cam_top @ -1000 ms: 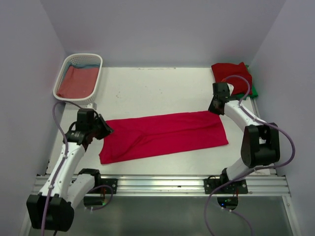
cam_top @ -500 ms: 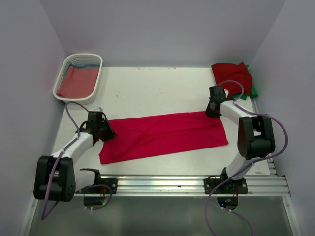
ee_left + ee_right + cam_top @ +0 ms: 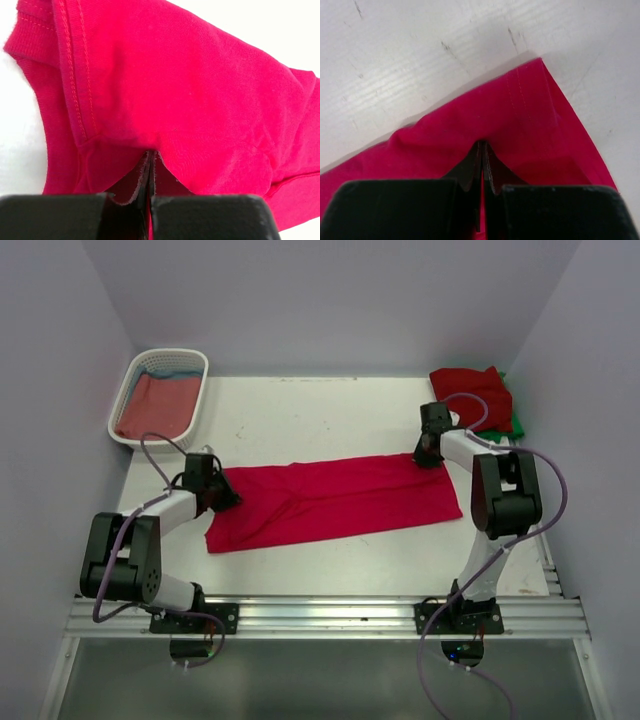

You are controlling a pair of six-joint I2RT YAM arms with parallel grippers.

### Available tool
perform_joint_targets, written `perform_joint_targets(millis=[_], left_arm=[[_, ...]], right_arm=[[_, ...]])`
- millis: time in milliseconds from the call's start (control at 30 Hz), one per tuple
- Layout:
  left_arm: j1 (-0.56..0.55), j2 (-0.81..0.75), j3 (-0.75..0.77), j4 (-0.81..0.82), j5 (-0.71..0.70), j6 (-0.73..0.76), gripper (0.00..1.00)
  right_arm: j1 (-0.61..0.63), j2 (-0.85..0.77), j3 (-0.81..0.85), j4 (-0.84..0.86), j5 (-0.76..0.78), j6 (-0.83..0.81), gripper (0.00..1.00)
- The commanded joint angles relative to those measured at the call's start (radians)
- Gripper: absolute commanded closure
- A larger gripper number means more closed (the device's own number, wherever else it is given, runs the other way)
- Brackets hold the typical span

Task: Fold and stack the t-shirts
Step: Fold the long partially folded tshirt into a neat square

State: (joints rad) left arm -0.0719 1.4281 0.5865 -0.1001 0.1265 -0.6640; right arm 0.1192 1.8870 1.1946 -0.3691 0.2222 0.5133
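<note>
A bright crimson t-shirt lies folded into a long strip across the table. My left gripper is shut on its left end, pinching the cloth between closed jaws. My right gripper is shut on the strip's far right corner. A darker red t-shirt lies folded at the back right, on top of a green one. A dusty-red t-shirt and a blue one lie in the basket.
The white slatted basket stands at the back left. The walls close in on the left, back and right. The metal rail runs along the near edge.
Both grippers have pulled the crimson shirt toward the back of the table. The arms now lie lower and more stretched out, and the strip sits farther from the rail.
</note>
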Motion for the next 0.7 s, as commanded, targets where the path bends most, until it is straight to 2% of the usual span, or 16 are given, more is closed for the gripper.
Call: perform_joint_targets(millis=[0, 267, 400, 500, 533, 567, 633, 667], left_arm=[[0.021, 0.075, 0.022, 0.010, -0.070, -0.002, 1.00], [0.035, 0.164, 0.160, 0.068, -0.122, -0.039, 1.00], [0.038, 0.230, 0.234, 0.131, -0.094, -0.034, 1.00], [0.038, 0.265, 0.277, 0.152, -0.041, -0.029, 1.00], [0.038, 0.265, 0.283, 0.157, -0.031, -0.028, 1.00], [0.038, 0.256, 0.295, 0.148, -0.021, -0.028, 1.00], [0.038, 0.226, 0.294, 0.145, -0.022, -0.025, 1.00], [0.038, 0.179, 0.282, 0.146, -0.021, -0.028, 1.00]], right_arm=[[-0.006, 0.095, 0.072, -0.011, 0.022, 0.017, 1.00], [-0.009, 0.169, 0.275, -0.016, -0.003, -0.005, 1.00], [0.006, 0.074, 0.240, 0.102, -0.102, -0.036, 1.00], [0.075, -0.087, 0.148, 0.234, -0.150, -0.090, 0.98], [0.097, -0.124, 0.129, 0.252, -0.159, -0.135, 0.92], [0.141, -0.196, 0.109, 0.263, -0.175, -0.154, 0.78], [0.174, -0.251, 0.099, 0.251, -0.231, -0.171, 0.69], [0.198, -0.288, 0.089, 0.251, -0.275, -0.171, 0.60]])
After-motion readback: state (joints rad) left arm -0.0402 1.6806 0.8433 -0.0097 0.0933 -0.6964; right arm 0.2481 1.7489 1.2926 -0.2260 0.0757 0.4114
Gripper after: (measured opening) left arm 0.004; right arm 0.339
